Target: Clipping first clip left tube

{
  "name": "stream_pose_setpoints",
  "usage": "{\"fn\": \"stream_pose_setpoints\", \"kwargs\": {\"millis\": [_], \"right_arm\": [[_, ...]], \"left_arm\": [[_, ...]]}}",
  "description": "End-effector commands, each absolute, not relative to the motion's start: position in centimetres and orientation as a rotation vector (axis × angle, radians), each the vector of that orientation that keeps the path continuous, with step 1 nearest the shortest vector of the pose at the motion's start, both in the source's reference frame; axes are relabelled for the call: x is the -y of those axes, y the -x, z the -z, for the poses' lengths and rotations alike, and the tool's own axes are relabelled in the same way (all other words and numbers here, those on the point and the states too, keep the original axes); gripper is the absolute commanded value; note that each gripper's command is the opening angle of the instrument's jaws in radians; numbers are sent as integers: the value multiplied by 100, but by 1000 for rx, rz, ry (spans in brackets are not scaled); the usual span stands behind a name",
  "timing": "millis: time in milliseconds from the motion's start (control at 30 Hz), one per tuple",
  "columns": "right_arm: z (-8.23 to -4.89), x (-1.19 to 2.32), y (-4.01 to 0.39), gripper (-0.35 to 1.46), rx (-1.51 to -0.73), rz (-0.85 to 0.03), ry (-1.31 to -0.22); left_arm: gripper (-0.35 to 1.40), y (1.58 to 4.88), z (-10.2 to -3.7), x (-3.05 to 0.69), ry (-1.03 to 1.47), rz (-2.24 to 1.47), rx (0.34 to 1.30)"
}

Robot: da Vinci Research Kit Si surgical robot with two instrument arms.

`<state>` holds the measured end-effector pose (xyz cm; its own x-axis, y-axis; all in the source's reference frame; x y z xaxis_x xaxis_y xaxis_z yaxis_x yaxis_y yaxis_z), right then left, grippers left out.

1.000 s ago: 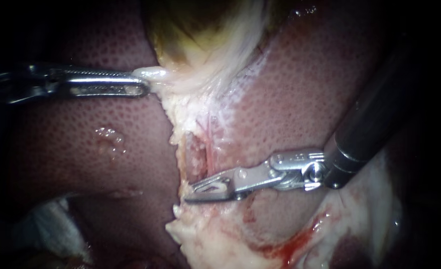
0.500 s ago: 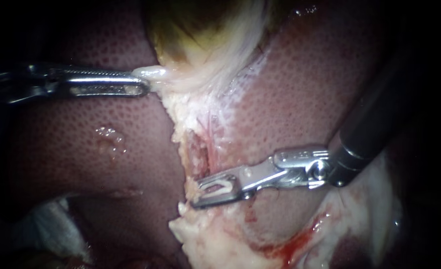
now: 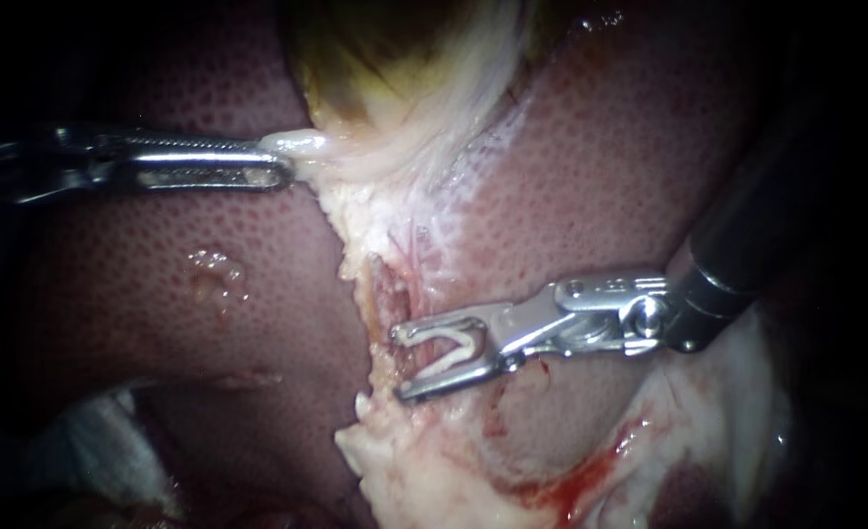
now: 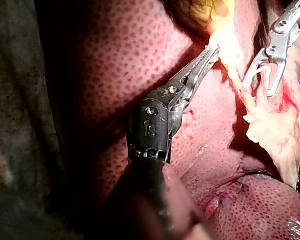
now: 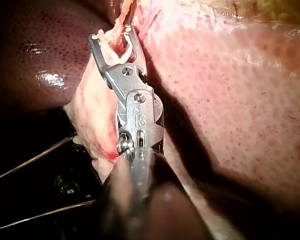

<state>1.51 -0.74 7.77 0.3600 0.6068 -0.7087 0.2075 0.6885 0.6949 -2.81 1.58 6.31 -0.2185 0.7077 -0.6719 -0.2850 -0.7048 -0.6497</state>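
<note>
While the robot's left instrument (image 3: 279,163) reaches in level across the mottled dark-red liver (image 3: 601,176), its slender serrated jaws are clamped on a pale nub of tissue (image 3: 302,145) at the lower edge of the yellow-green gallbladder (image 3: 375,49). From that nub a ragged strip of whitish tissue (image 3: 380,225) runs down the cleft between the liver's two lobes.

The right instrument (image 3: 398,363) slants down from the upper right on a dark shaft. It bends at its silver wrist and lies almost level, its tip pointing at the strip's edge. Its jaws stand wide apart and carry a white U-shaped clip (image 3: 465,338), one leg lying along each jaw, the open mouth facing the strip.

In the right wrist view a thin pink-orange tube (image 5: 124,22) runs along the strip and shows in the gap between those jaws and the clip's legs, with the clip not yet squeezed onto it. Whether this is the left tube cannot be told. The two instruments are well apart.
</note>
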Motion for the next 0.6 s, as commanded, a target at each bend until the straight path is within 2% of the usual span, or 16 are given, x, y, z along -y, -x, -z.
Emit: {"fn": "stream_pose_setpoints", "kwargs": {"millis": [33,333,600], "right_arm": [[-779,77,-154,43,-1205,-298,-810],[-804,109,-185,45,-1202,-264,-830],[-807,122,-195,42,-1215,-269,-869]], "left_arm": [[-35,281,-631,-158,1390,-1975,520],[-35,282,-631,-157,1390,-1975,519],[-35,283,-631,-157,1390,-1975,518]]}}
